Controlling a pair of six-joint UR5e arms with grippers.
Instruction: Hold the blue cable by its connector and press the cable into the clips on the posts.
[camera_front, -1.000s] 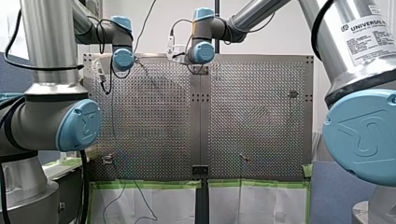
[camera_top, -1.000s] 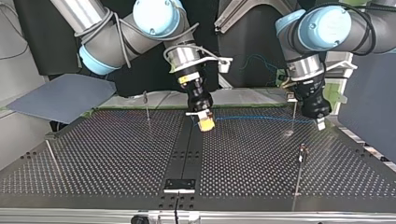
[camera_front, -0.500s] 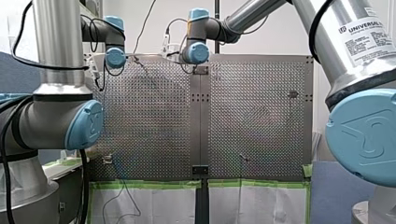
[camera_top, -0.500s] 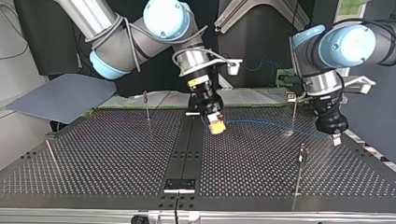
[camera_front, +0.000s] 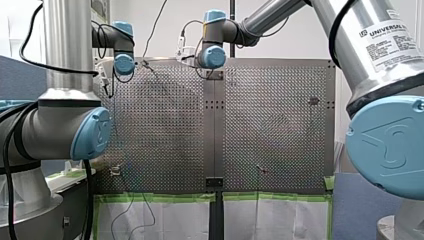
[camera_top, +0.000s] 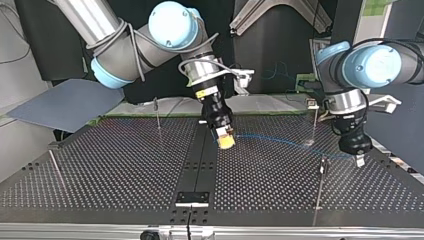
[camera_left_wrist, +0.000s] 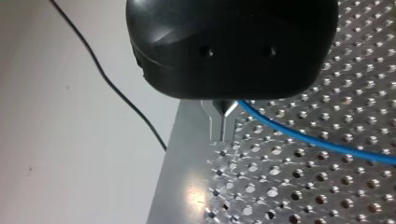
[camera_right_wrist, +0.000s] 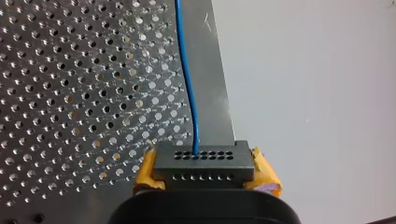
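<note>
In the right wrist view my right gripper (camera_right_wrist: 205, 173) has its yellow pads shut on a black connector block (camera_right_wrist: 201, 156), and the blue cable (camera_right_wrist: 187, 70) runs out ahead of it over the perforated plate. In the top view that gripper (camera_top: 225, 142) hangs low near the table's middle strip. From there the cable (camera_top: 280, 142) runs towards the view's right to my left gripper (camera_top: 359, 160). Its metal fingers (camera_left_wrist: 223, 123) are shut on the cable (camera_left_wrist: 303, 138) near the table's edge. A thin post (camera_top: 314, 122) stands just behind the cable, and another post (camera_top: 322, 172) is close beside my left gripper.
Two more posts stand at the top view's left, one far (camera_top: 157, 114) and one near (camera_top: 54, 167). A black centre strip (camera_top: 200, 160) splits the perforated table. A thin black wire (camera_left_wrist: 116, 93) trails off the table's edge beside my left gripper.
My left gripper has moved towards the top view's right and nearer the camera, dragging the cable past the far post. My right gripper has shifted slightly nearer and lower with the connector.
</note>
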